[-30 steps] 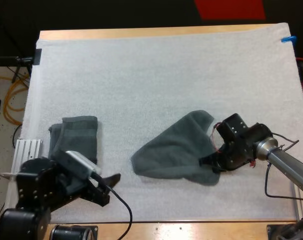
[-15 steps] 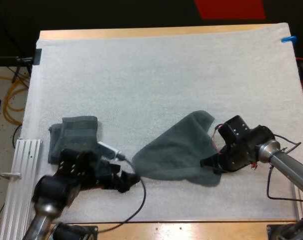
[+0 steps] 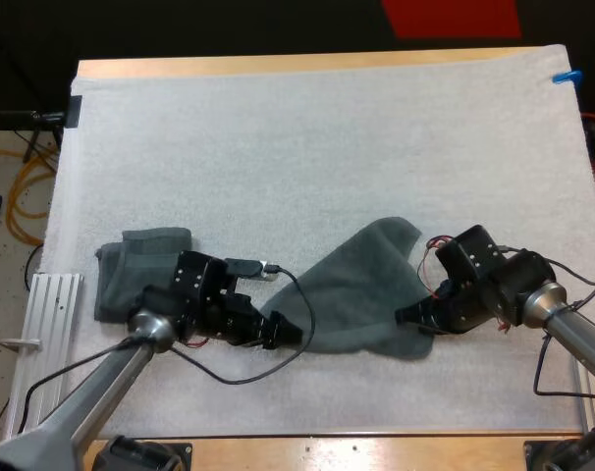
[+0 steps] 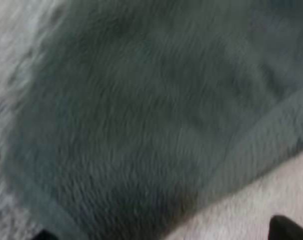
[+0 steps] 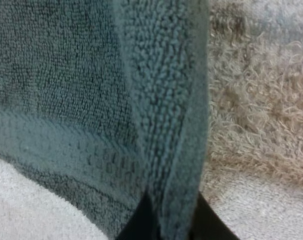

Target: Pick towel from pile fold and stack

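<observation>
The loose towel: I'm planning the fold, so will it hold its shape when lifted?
Probably floppy: the towel lies limp and rumpled on the mat. Its looped pile, pinched by the right gripper, likely won't slip.

spread towel [image 3: 351,289] at 5 o'clock is showing matt looped terry cloth, hem tighter-woven. mat [image 3: 327,137] is reading as fuzzy fleece. table [image 3: 278,65] edge at 12 o'clock is looking smooth wood.

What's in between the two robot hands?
The spread grey-green towel lies between the left gripper and the right gripper, as the high view shows.
</observation>
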You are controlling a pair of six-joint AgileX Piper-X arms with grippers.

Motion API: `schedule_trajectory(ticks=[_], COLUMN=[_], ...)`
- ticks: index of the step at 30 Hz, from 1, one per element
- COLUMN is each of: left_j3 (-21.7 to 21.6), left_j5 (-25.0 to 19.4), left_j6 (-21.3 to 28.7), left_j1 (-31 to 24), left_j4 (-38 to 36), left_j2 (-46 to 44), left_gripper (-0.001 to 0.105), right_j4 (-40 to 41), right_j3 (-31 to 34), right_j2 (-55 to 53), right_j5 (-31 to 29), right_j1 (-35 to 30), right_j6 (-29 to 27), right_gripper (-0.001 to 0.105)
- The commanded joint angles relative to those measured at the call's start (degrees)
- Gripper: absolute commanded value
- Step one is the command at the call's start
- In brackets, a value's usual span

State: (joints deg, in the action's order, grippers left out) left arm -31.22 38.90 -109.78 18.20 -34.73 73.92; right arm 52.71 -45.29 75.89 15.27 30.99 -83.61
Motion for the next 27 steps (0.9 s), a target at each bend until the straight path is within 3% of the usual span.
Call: schedule_trajectory(ticks=[1,6,9,13,14,16,17,23,27], left_j3=[0.0,0.0,0.0,0.0,0.0,0.0,0.0,-1.8,-6.6], left_j5=[1.7,4.0,8.3,9.3,9.9,11.1,12.5,19.0,21.1], left_j6=[-1.0,-2.3,-2.4,-3.2,-3.4,-3.5,-3.7,-5.4,-7.4], left_j1=[0.3,0.3,0.3,0.3,0.3,0.3,0.3,0.3,0.3], left_j4=[1.9,4.6,5.8,6.3,6.3,6.1,6.2,4.1,-1.0], left_j2=[0.9,6.1,8.1,8.6,8.6,8.6,8.6,2.0,-8.4], left_gripper=[0.073,0.073,0.067,0.04,0.024,0.003,0.0,0.0,0.0], right_j4=[-0.1,-0.1,-0.4,-1.6,-2.1,-2.8,-3.2,-4.4,-4.3], right_j3=[0.1,0.1,0.1,0.1,0.1,0.1,0.1,0.1,-1.2], right_j2=[-0.6,-0.6,-0.6,-0.6,-0.6,-0.9,-1.3,-8.0,-17.0], right_j5=[0.0,0.0,0.0,0.0,0.0,0.1,0.1,0.2,0.2], right_j1=[0.0,0.0,0.0,0.0,0.0,0.0,0.0,0.0,0.0], right_j6=[-0.1,-0.1,-0.1,-0.1,-0.1,-0.1,-0.1,-0.1,-0.1], right_gripper=[0.0,0.0,0.0,0.0,0.0,0.0,0.0,0.0,0.0])
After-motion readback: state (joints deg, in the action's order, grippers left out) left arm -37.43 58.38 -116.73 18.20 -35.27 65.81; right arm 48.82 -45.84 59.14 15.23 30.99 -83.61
